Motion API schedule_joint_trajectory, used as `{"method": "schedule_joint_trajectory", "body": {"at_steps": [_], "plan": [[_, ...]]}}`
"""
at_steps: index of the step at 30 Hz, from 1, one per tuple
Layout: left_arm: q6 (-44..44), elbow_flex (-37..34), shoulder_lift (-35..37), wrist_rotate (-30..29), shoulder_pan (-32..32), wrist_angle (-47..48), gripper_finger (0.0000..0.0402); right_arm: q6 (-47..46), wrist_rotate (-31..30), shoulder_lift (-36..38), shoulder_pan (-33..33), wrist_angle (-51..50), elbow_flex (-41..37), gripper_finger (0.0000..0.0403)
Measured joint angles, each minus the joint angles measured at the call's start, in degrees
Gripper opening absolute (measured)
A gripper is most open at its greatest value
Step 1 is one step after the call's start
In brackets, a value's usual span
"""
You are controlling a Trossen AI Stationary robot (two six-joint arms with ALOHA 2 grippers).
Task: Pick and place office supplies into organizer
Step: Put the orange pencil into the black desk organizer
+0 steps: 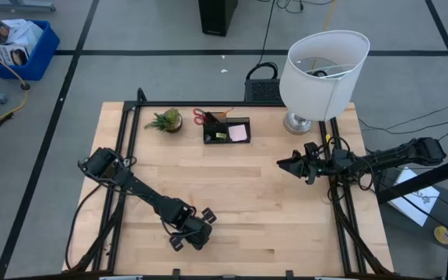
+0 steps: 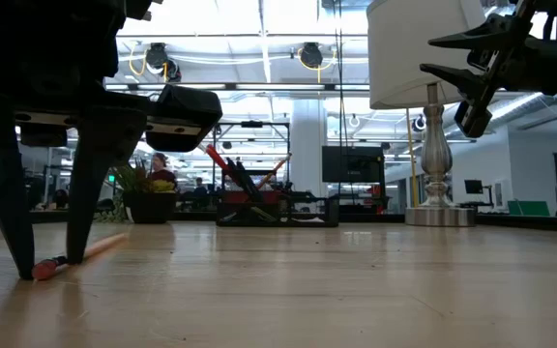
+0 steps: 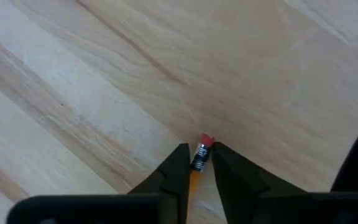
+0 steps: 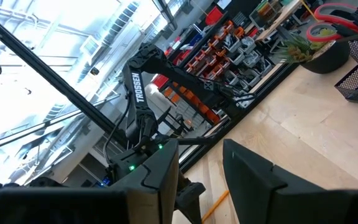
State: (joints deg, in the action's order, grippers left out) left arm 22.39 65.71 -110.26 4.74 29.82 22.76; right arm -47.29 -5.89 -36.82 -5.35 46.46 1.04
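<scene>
An orange pencil with a red eraser lies on the wooden table near its front edge. My left gripper is down over its eraser end and closing on it. My right gripper hangs open and empty above the table's right side, below the lamp. The dark organizer stands at the far middle of the table. It holds a pink sticky-note pad, and red-handled scissors stick out of its left end. My left gripper is closing on the pencil with its two fingertips at the metal band just behind the red eraser. The fingers come from above, slanting steeply down, one on each side of the pencil. The pencil lies flat on the table.
A small potted plant stands left of the organizer, and a big white-shaded lamp stands at the far right corner. Bare wood stretches between the pencil and the organizer. Black frame rails run along the table's left and right edges.
</scene>
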Motion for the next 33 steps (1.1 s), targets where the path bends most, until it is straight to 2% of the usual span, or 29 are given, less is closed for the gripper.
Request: {"method": "schedule_joint_trajectory", "body": {"at_steps": [12, 18, 25, 33], "plan": [[-0.9, 0.1, -0.7, -0.1, -1.7, -0.4, 0.0007, 0.0, 0.0, 0.0, 0.0, 0.0, 0.0, 0.0116], [-4.7, -0.2, 0.8, -4.1, -4.1, 0.1, 0.0021, 0.0, 0.0, 0.0, 0.0, 0.0, 0.0, 0.0116], [-9.7, -0.2, 4.0, -10.5, -8.0, 1.2, 0.0003, 0.0, 0.0, 0.0, 0.0, 0.0, 0.0, 0.0116], [-19.0, -0.1, 7.6, -14.7, -13.3, 0.6, 0.0004, 0.0, 0.0, 0.0, 0.0, 0.0, 0.0, 0.0116]]}}
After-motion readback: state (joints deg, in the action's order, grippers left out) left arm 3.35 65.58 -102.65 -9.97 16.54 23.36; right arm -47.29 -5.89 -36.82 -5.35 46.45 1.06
